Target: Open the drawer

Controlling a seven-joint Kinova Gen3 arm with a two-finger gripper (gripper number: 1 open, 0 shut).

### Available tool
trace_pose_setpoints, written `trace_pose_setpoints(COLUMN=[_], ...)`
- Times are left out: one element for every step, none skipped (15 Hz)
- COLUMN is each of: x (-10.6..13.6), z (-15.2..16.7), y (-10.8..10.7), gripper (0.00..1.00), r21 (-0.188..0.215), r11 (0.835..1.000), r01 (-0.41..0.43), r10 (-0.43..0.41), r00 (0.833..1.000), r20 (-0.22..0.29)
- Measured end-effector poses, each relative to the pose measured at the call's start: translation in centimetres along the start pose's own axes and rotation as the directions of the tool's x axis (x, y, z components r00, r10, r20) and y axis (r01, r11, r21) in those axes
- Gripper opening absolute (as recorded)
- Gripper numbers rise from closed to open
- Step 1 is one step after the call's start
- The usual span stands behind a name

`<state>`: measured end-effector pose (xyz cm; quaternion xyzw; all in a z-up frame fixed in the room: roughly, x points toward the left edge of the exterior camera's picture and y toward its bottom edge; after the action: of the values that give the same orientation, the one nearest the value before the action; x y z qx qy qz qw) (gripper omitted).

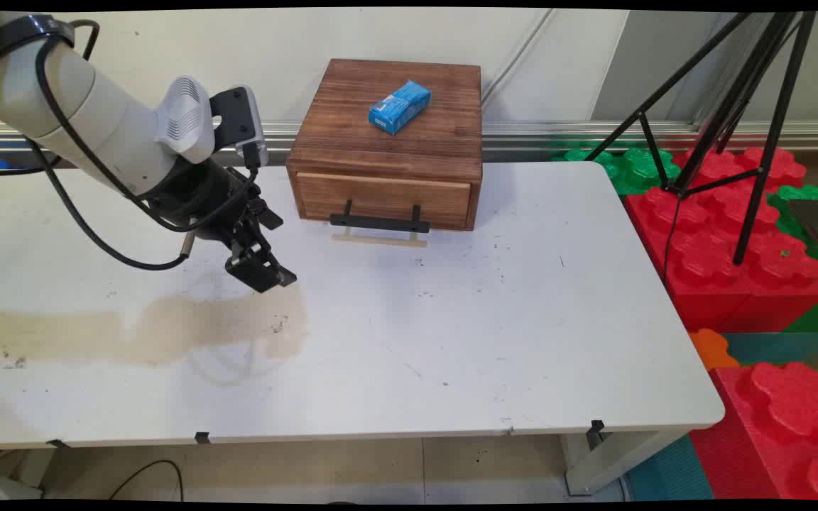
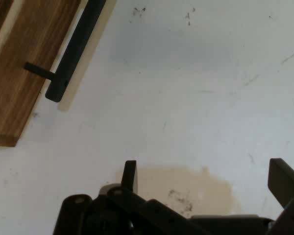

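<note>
Gripper (image 2: 203, 178) hangs empty, fingers spread, just above a tan stain (image 1: 167, 330) on the table (image 1: 508, 333). Wooden drawer box (image 1: 388, 149) stands near, at the far edge (blue packet (image 1: 400, 106) on top); its black handle (image 2: 71, 54) is untouched. Right fully open.

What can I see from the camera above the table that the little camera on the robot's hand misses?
Only the main view shows the blue packet lying on top of the wooden drawer box, and the black tripod over red and green blocks to the right. Both views show the open gap between the fingers. Both show the gripper, the drawer's black handle, the white table and the brownish stain.
</note>
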<state>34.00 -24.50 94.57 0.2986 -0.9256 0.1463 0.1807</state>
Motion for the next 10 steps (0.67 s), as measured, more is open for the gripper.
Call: trace_pose_setpoints(x=[0.1, 0.4, 0.7, 1.0, 1.3, 1.6, 1.9, 2.2, 2.5, 2.8], z=[0.1, 0.3, 0.5, 0.6, 1.0, 1.2, 1.6, 1.8, 2.2, 2.5], y=[-0.1, -0.2, -0.3, -0.3, -0.3, -0.4, -0.4, -0.5, -0.6, -0.7], gripper=[1.00, 1.00, 1.00, 1.00, 1.00, 1.00, 1.00, 1.00, 1.00, 1.00], r21=[0.005, 0.012, 0.020, 0.025, 0.032, 0.037, 0.044, 0.050, 0.059, 0.065], r11=[1.000, 1.000, 1.000, 1.000, 0.999, 0.999, 0.999, 0.998, 0.998, 0.997], r01=[-0.003, -0.008, -0.011, -0.014, -0.018, -0.021, -0.025, -0.027, -0.030, -0.032], r10=[0.003, 0.008, 0.011, 0.013, 0.018, 0.021, 0.024, 0.026, 0.028, 0.031], r00=[1.000, 1.000, 1.000, 1.000, 1.000, 1.000, 1.000, 0.999, 0.999, 0.999], r20=[0.001, 0.003, 0.004, 0.006, 0.011, 0.013, 0.017, 0.018, 0.021, 0.021])
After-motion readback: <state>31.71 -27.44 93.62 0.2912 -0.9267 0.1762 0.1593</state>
